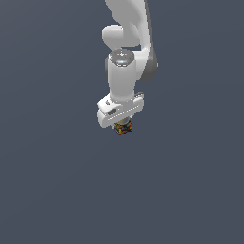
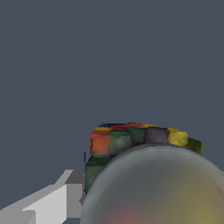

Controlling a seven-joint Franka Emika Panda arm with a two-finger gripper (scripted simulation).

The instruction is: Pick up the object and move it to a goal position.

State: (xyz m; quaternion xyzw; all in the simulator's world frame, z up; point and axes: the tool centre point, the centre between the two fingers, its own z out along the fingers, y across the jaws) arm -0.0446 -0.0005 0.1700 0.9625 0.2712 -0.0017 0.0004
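Surface: uniform dark grey-blue ground (image 1: pixel 52 190), featureless; no walls or room edges visible. No labels or writing legible on arm or block. White Panda arm (image 1: pixel 125 71) points straight down mid-frame. Gripper (image 1: pixel 123 127): finger spacing hidden by the hand body, so cannot tell if clamped. Patchwork block (image 1: pixel 123 128) sits directly under the hand, between the fingers. Wrist view: block (image 2: pixel 131 140) close up, partly behind a blurred dome. Open ground all sides.

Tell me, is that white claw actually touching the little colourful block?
Cannot tell. In the exterior view the block peeks out right beneath the gripper, whose fingers are hidden. The wrist view shows the block up close but no clear contact.
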